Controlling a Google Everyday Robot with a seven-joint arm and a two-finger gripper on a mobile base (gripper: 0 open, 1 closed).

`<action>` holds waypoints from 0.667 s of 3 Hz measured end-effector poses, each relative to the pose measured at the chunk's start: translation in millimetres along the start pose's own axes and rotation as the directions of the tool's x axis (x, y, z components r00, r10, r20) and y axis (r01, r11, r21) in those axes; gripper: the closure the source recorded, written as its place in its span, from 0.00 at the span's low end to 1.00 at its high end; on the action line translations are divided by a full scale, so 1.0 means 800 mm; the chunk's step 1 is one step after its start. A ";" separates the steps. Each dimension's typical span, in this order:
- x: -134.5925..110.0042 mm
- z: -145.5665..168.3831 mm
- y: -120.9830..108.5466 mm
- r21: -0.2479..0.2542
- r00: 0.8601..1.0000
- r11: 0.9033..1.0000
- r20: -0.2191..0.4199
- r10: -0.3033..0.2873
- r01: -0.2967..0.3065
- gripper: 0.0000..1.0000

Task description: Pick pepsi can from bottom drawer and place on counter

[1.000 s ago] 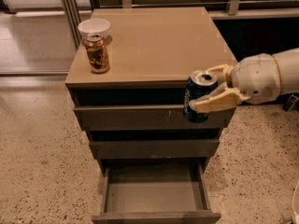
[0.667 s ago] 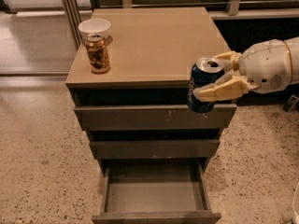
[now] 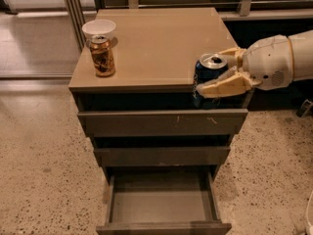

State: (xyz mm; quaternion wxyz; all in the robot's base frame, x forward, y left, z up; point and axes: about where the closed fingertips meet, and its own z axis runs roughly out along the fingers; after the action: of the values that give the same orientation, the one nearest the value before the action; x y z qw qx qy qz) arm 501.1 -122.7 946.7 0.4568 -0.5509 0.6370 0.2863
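My gripper (image 3: 220,71) comes in from the right and is shut on the pepsi can (image 3: 206,80), a dark blue can with a silver top. It holds the can upright in the air at the front right edge of the counter (image 3: 156,43), the can's top a little above the counter surface and its body in front of the edge. The bottom drawer (image 3: 161,204) stands pulled open below, its grey inside bare.
A brown-and-gold can (image 3: 102,56) stands at the counter's front left, with a white bowl (image 3: 99,29) just behind it. The two upper drawers (image 3: 161,124) are slightly open. Speckled floor lies around the cabinet. A rail runs behind it.
The gripper has lifted the pepsi can higher, from the top drawer's level to the counter's front edge.
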 end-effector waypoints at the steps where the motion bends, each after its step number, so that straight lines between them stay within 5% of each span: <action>1: 0.015 0.013 -0.063 0.038 0.999 0.999 -0.033 -0.001 0.002 1.00; 2: 0.029 0.036 -0.143 0.055 0.999 0.998 -0.035 -0.004 0.006 1.00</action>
State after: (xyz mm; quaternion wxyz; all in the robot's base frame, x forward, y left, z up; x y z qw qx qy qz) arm 619.6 -133.7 929.8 0.4614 -0.5448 0.6510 0.2580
